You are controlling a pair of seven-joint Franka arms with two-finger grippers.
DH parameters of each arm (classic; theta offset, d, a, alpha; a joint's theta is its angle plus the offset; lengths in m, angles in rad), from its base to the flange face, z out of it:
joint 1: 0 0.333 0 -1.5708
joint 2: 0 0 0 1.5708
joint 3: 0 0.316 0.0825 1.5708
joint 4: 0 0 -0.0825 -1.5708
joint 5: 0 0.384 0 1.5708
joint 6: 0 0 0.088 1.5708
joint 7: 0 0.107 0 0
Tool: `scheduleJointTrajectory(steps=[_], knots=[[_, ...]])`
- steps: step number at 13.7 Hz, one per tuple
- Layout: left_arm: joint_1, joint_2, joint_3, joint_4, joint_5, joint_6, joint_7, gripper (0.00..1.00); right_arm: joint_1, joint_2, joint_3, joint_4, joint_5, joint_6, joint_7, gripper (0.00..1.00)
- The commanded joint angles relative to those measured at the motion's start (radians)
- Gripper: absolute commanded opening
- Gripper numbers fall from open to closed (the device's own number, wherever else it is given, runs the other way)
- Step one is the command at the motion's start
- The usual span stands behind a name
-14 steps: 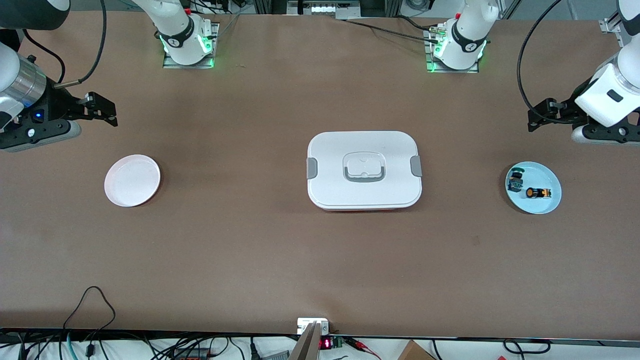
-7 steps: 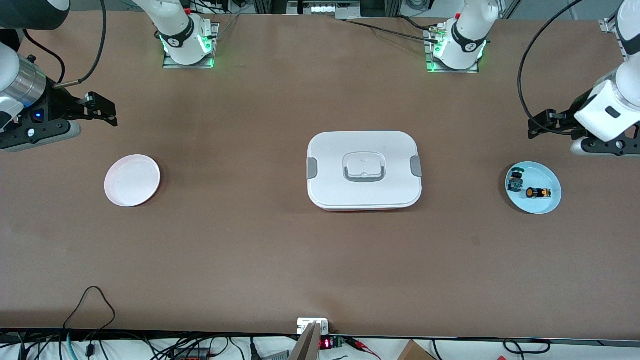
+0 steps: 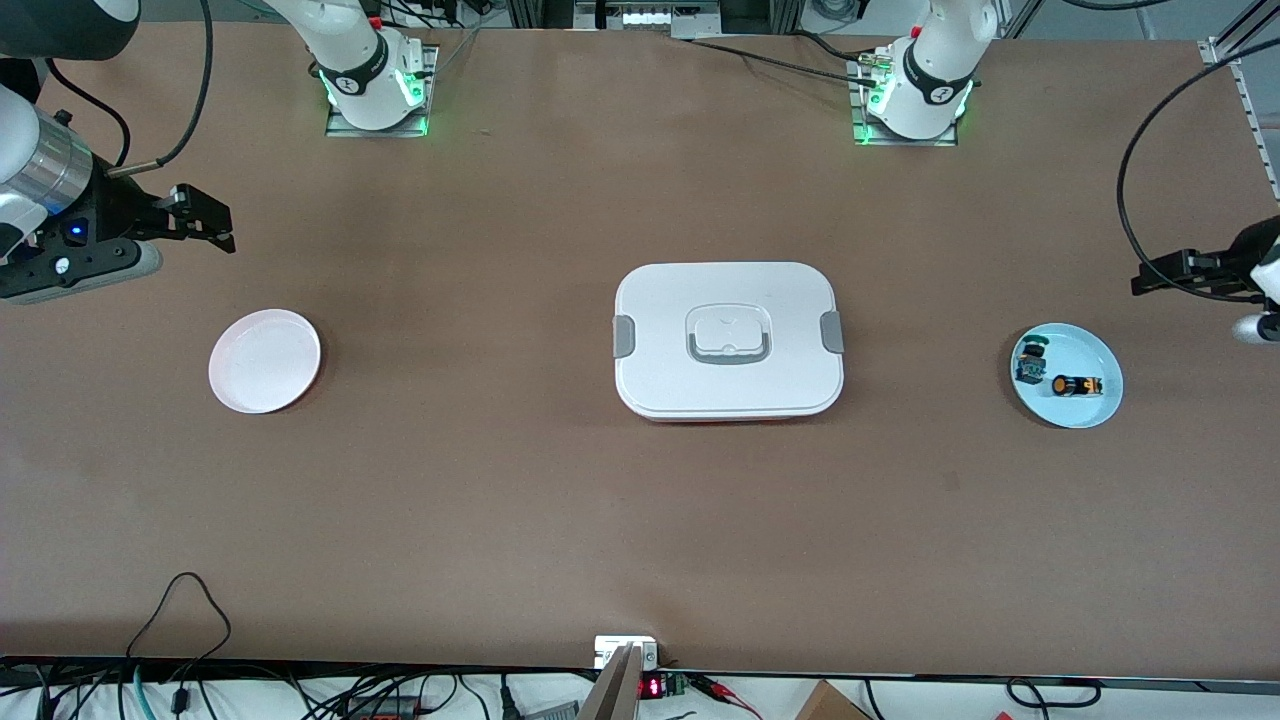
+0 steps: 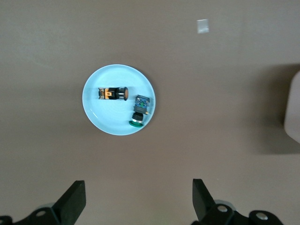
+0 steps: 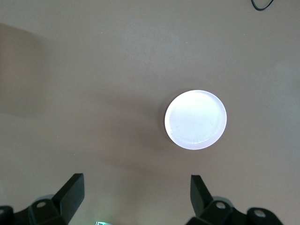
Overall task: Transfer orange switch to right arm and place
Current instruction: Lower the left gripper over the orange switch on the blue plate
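Plates sit at either end of the brown table [image 3: 500, 500], with a white lidded rectangular box [image 3: 729, 340] with grey clips between them, well apart from both. The round pale-blue plate [image 3: 1092, 352] lies toward the left arm's end, and on it the small black orange switch with its orange cap and band [image 3: 1076, 385] rests on its side, just beside a similar dark part with a teal-green cap [image 3: 1031, 362], which is farther from the front camera. Both parts lie inside the rim, with bare plate around them.

The left gripper [image 4: 138, 201] hangs in the air at the table's very end, close to the edge, its black fingers spread wide and holding nothing; its wrist camera looks straight down on the blue plate.

The right gripper [image 5: 136, 199] waits above the other end of the table, fingers likewise wide apart and unladen, over bare tabletop near the round white plate [image 3: 265, 360]. Wide open brown surface runs between the plates and the box, and all along the front camera's edge of the table.
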Motion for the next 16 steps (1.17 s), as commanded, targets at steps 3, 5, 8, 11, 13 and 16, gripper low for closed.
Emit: scheduleJointTrajectory(steps=[3,5,8,11,13,16], knots=[[0.054,0.158,-0.008,-0.005,-0.008,0.189,0.022,1.00,-0.012,-0.009,0.007,-0.008,0.017,0.008,0.005,1.00],[0.074,0.190,-0.008,-0.029,-0.011,0.241,0.045,1.00,-0.012,-0.009,0.009,-0.008,0.017,0.008,0.005,1.00],[0.079,0.218,-0.008,-0.088,-0.011,0.367,0.068,1.00,-0.012,-0.009,0.009,-0.008,0.017,0.008,0.005,1.00],[0.093,0.249,-0.008,-0.108,-0.011,0.430,0.090,1.00,-0.014,-0.009,0.009,-0.008,0.017,0.008,0.005,1.00],[0.108,0.253,-0.010,-0.149,-0.016,0.485,0.107,1.00,-0.012,-0.008,0.009,-0.008,0.017,0.008,0.005,1.00],[0.116,0.253,-0.010,-0.212,-0.016,0.570,0.111,1.00,-0.015,-0.009,0.006,-0.008,0.042,0.007,0.003,1.00]])
